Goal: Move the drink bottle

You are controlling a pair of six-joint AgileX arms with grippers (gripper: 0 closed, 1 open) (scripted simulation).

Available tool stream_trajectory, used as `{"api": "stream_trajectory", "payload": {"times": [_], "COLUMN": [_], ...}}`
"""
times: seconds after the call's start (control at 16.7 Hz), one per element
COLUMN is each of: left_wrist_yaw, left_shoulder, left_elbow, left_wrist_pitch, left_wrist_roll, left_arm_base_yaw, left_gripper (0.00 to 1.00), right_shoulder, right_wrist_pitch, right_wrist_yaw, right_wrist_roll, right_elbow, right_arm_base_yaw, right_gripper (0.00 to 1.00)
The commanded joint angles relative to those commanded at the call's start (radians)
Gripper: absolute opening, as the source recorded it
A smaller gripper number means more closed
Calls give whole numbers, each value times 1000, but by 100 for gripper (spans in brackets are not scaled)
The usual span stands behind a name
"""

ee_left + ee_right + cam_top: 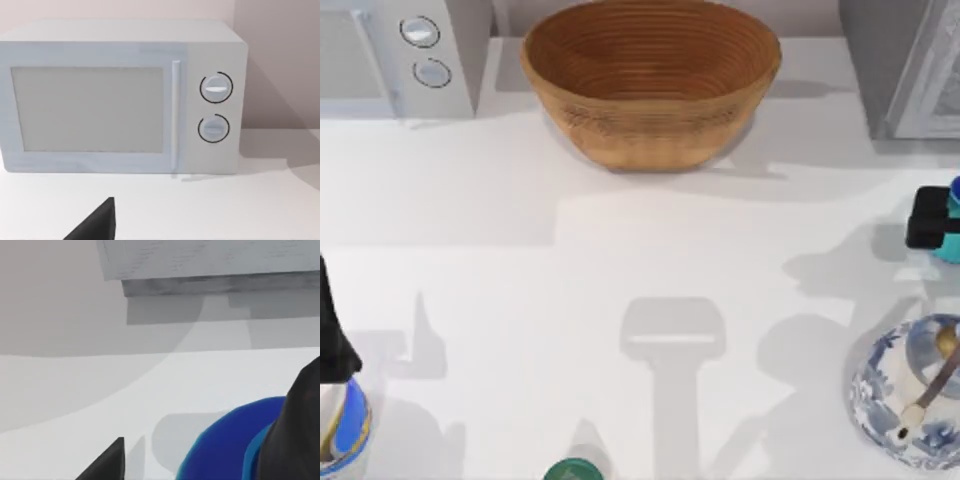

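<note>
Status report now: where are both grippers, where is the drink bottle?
Right gripper at table's right edge, on the drink bottle. Left gripper parked at left edge. Woven bowl far off, not in the way.

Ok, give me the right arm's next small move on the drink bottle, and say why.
Probably a short lift straight up. The right gripper sits at the drink bottle by the table's right edge, with one finger visible to the left of the blue shoulder in the right wrist view, and the patterned jar stands close by, so sliding sideways risks a bump.
</note>
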Motion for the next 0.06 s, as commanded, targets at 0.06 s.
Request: {"api": "stream_trajectory", "payload": {"times": [0.06], "left_wrist_yaw": [0], "left_shoulder": [0], "left_elbow": [0], "left_wrist_pitch": [0], "left_wrist_roll": [0], "left_arm_base_yaw": [0], "left_gripper": [100], "right_shoulder": [0], "right_wrist_pitch": [0], "right_wrist_yaw": [0], "right_wrist_roll": [0], "right_elbow": [0], "right_arm_base_yaw": [0], "right_gripper": [100]}}
